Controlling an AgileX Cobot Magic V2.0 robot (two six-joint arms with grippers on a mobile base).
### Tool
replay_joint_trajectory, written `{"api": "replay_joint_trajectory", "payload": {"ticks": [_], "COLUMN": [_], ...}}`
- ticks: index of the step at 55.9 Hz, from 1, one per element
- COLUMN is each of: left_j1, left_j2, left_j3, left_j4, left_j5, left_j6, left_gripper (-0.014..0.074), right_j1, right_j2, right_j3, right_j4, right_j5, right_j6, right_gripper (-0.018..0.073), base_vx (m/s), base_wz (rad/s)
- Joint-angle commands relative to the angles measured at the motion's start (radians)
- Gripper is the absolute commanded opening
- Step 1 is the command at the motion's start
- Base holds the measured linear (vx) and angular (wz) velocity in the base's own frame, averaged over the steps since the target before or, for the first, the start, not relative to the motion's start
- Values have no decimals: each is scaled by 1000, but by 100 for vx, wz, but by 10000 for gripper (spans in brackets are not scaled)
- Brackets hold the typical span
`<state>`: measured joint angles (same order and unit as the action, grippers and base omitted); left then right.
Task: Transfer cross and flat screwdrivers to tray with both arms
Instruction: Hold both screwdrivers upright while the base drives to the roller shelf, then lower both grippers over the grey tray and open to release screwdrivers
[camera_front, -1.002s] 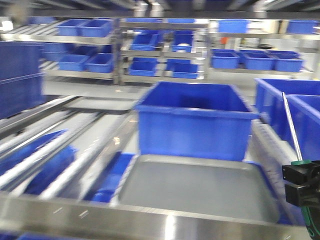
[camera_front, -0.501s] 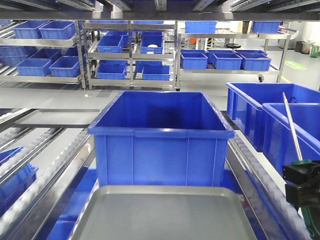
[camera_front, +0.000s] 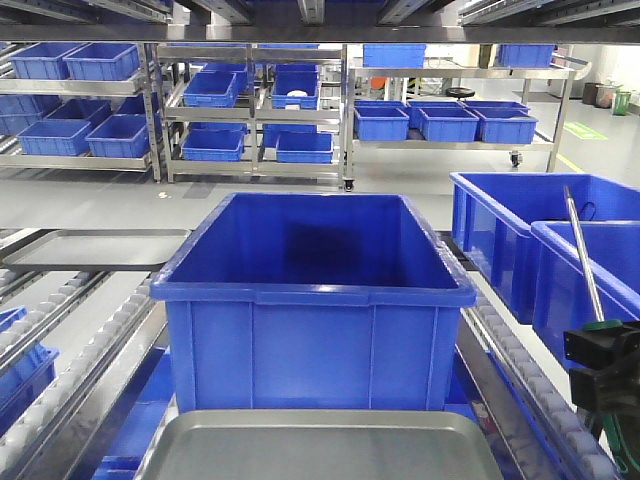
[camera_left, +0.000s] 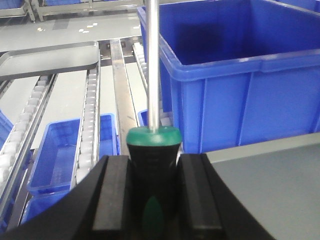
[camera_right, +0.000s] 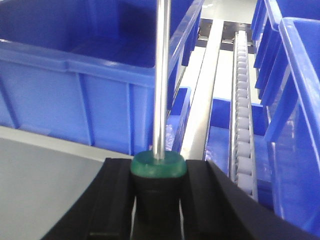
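Left gripper: the black blocky left clamp (camera_left: 152, 200) fills the bottom centre of the left wrist view, its two fingers (camera_left: 117, 200) pressed against a handle; it lies outside the front view.
Left screwdriver: a slim screwdriver with a green-and-black handle and long silver shaft (camera_left: 153, 145) stands upright between those fingers, the shaft running to the top of the frame.
Far tray: a second grey tray (camera_front: 95, 250) lies on the roller conveyor (camera_front: 90, 330) at middle left of the front view.
Tray: the shallow silvery-grey metal tray with rounded corners (camera_front: 320, 450) lies at bottom centre of the front view, just before the bin.
Bin: a deep blue plastic bin (camera_front: 310, 290) stands in the centre of the frame, behind the tray.
Shelves: steel racks of smaller blue bins (camera_front: 250, 100) cross the top.
Right bins: two more blue bins (camera_front: 530, 240) sit at the right edge.
Right gripper: the black right clamp (camera_right: 157, 200) (camera_front: 600, 365) sits at lower right of the front view, closed on a handle.
Right screwdriver: a matching green-and-black handled screwdriver (camera_right: 159, 160) (camera_front: 585, 270) rises slightly tilted from that clamp, in front of the right bins.
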<state>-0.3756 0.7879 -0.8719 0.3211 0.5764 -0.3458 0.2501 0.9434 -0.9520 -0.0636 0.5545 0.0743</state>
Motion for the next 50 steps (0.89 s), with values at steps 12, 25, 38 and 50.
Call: {"api": "replay_joint_trajectory", "payload": {"ticks": [12,25,38,50], "left_j1": [0,0,0,-20], "left_j2": [-9,-9,-9,41], "left_j3": [-30,-30,-30,-30], "left_j4": [15,15,11,-147], "left_j5": [-89,-90,-97,-240], "left_j6": [-11,-11,-11,15], "left_gripper": [0,0,0,0], "right_j1": [1,1,1,1], "right_j2": [-11,-3,-3,7], "right_j3": [-33,-33,-33,-33], "right_j4": [-10,-9,-9,24], "right_j5": [-88,-144,-142,-153], "right_j6": [-3,-3,-3,-3], "right_gripper": [-8,-8,-8,-8], "base_vx": [4,0,0,0], "base_wz": [-2,-1,0,0]}}
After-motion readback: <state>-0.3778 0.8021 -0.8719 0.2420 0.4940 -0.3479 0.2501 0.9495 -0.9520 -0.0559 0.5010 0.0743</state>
